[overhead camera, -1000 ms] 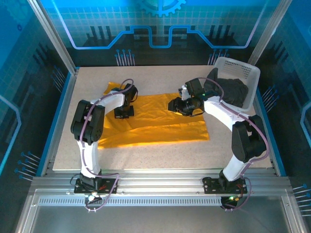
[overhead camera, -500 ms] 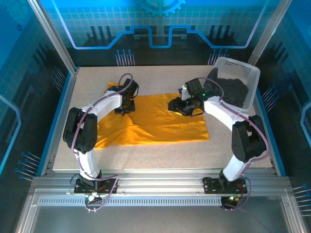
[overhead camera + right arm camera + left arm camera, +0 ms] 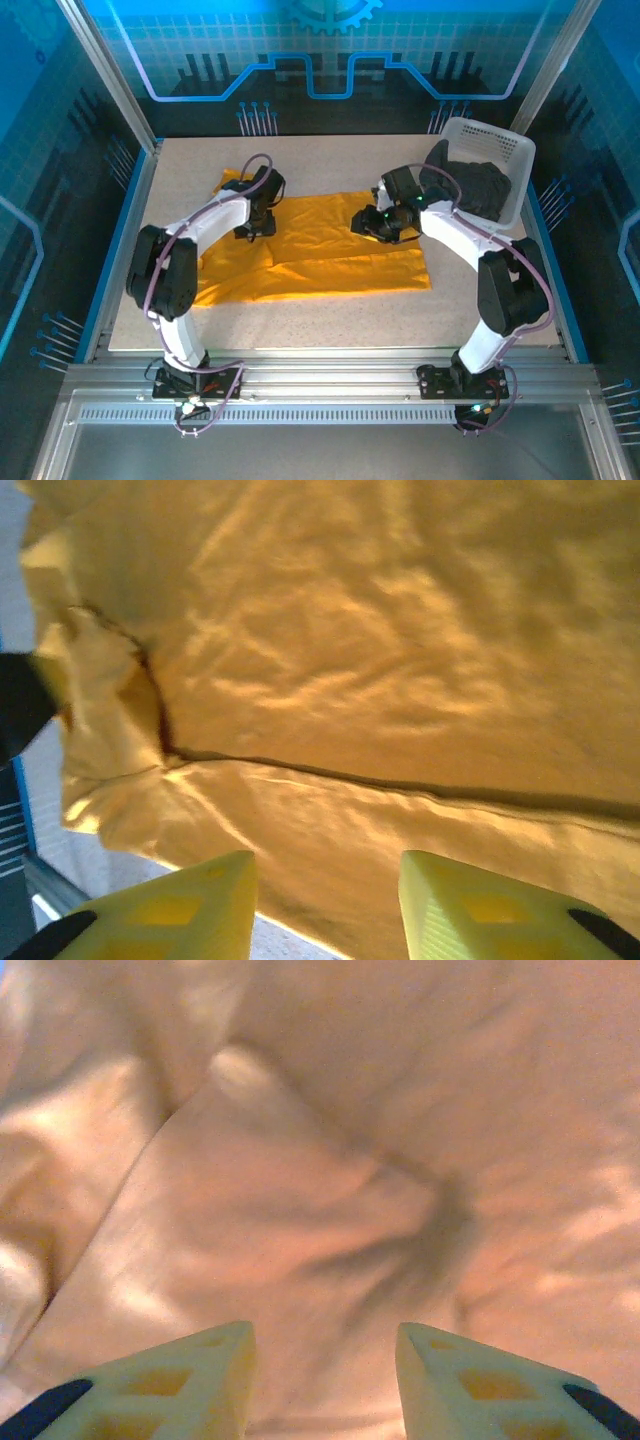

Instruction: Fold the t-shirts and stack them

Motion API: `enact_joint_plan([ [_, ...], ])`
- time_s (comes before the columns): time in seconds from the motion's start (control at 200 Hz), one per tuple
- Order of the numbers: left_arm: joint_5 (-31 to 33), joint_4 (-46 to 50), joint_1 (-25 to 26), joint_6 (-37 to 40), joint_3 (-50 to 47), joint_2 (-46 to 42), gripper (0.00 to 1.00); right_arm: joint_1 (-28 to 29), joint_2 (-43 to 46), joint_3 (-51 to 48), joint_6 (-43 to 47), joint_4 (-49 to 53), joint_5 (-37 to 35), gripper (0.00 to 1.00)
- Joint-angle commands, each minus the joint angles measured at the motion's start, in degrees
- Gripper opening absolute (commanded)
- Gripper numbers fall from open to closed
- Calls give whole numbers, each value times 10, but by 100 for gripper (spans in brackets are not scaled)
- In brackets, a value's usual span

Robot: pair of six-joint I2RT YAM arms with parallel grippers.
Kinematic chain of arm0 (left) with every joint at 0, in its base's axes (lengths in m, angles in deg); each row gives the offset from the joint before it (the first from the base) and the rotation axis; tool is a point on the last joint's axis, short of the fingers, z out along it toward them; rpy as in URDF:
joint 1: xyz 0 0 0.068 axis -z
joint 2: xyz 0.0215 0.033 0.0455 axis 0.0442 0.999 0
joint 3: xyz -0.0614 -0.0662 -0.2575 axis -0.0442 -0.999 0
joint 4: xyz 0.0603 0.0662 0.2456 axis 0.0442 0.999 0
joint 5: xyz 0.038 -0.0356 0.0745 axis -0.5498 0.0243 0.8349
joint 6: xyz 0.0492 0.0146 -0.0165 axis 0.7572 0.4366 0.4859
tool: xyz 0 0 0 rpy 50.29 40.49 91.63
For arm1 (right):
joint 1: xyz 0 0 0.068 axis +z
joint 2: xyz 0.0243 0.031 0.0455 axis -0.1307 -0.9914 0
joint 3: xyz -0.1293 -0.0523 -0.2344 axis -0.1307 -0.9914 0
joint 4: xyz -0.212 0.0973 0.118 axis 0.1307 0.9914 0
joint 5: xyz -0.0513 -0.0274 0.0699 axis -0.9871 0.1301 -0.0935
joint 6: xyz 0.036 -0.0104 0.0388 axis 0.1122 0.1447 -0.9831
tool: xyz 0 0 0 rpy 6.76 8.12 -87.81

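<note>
Spread across centre frame: orange-yellow t-shirt (image 3: 320,255), lower edge folded over. Heaped in white lattice basket (image 3: 500,140), upper right: dark charcoal t-shirt (image 3: 470,185). Above the yellow cloth: left gripper (image 3: 253,228) and right gripper (image 3: 368,222), jaws apart, clasping nothing.

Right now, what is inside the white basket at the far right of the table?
A dark charcoal t-shirt lies bunched inside the white basket and fills most of it. The shirt covers the basket's floor, so I cannot tell whether anything lies under it.
</note>
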Motion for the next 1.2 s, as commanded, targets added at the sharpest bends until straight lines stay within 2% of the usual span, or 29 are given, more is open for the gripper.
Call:
enact_joint_plan([
  [0.0,-57,44,-69,-108,-87,-90,34,-10,21,-41,-19,36,-47,35],
  [0.11,-147,13,-176,-159,-194,-143,26,-4,-4,-43,-13,65,-69,33],
  [0.21,-195,-16,-239,-181,-240,-151,23,-1,-31,-38,-13,88,-99,32],
  [0.445,-195,-39,-310,-231,-253,-63,20,-3,-105,9,-3,170,-174,32],
  [0.59,-189,-54,-376,-278,-290,-85,19,-4,-131,23,1,198,-188,33],
  [0.725,-193,-54,-404,-259,-280,-80,20,2,-148,31,5,210,-183,34],
  [0.875,-189,-48,-412,-238,-268,-68,20,22,-151,32,9,231,-184,35],
  [1.06,-180,-38,-429,-223,-282,-88,20,52,-123,3,-7,245,-173,35],
  [1.195,-183,-36,-454,-209,-290,-106,20,63,-99,-18,-15,218,-155,36],
])
